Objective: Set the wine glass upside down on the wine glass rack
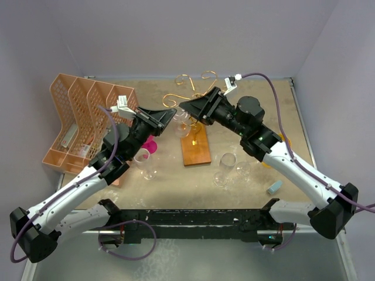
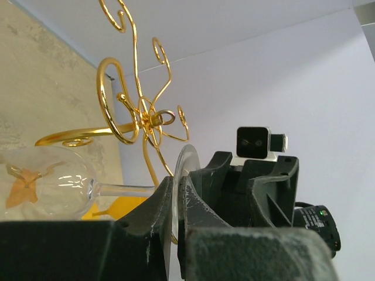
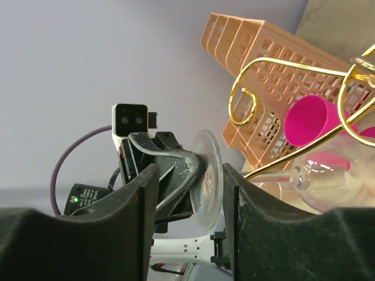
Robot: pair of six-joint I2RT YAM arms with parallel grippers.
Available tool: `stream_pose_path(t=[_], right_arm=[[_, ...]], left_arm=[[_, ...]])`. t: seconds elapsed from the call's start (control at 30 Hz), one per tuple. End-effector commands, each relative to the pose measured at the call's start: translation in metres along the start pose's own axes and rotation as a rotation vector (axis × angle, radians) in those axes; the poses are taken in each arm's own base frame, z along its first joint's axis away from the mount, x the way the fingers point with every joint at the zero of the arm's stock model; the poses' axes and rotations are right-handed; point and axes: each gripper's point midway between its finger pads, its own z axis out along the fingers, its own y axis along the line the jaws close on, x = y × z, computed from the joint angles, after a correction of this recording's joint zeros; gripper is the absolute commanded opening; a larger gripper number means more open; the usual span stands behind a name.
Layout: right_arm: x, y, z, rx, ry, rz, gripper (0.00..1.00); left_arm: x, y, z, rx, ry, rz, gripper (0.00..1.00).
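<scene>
Wine glass (image 2: 53,187) foot: pinched by left gripper (image 2: 177,202); right wrist view shows right gripper (image 3: 190,184) parted around it.

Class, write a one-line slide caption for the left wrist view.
Left gripper clamps the round foot of a clear stemmed wine glass, held upside down near the gold wire spiral rack.

Curled arms of the wine glass rack (image 1: 196,151) hem the wine glass (image 1: 182,124) from behind, while loose glasses (image 1: 225,165) stand nearer.
</scene>
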Motion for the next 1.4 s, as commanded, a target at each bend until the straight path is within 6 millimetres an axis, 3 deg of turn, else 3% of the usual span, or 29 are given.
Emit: stream_pose_path(t=[0.0,0.27,0.43,0.63,0.73,0.9,1.23,1.37], right_arm=[[-0.033,0.035,-0.014,-0.033,-0.135,-0.063,0.57],[-0.064,0.05,-0.037,0.0,-0.281,-0.115,0.66],[-0.072,0.068,-0.056,-0.05,-0.333,-0.17,0.65],[-0.079,0.094,-0.078,-0.138,-0.384,-0.27,0.64],[-0.086,0.108,-0.086,-0.168,-0.415,-0.317,0.64],[-0.094,0.124,-0.099,-0.199,-0.458,-0.354,0.63],[-0.096,0.125,-0.11,-0.221,-0.498,-0.362,0.62],[-0.095,0.133,-0.124,-0.277,-0.533,-0.381,0.61]], left_arm=[[-0.011,-0.033,0.006,0.061,-0.031,-0.098,0.0],[-0.024,-0.041,0.011,0.039,-0.084,-0.093,0.0],[-0.031,-0.048,0.014,0.028,-0.112,-0.08,0.0],[-0.028,-0.052,0.032,0.005,-0.1,-0.069,0.0],[-0.038,-0.056,0.035,-0.012,-0.142,-0.044,0.0],[-0.044,-0.048,0.042,-0.058,-0.183,-0.022,0.0],[-0.057,-0.046,0.047,-0.075,-0.256,0.028,0.0],[-0.061,-0.04,0.048,-0.077,-0.293,0.028,0.0]])
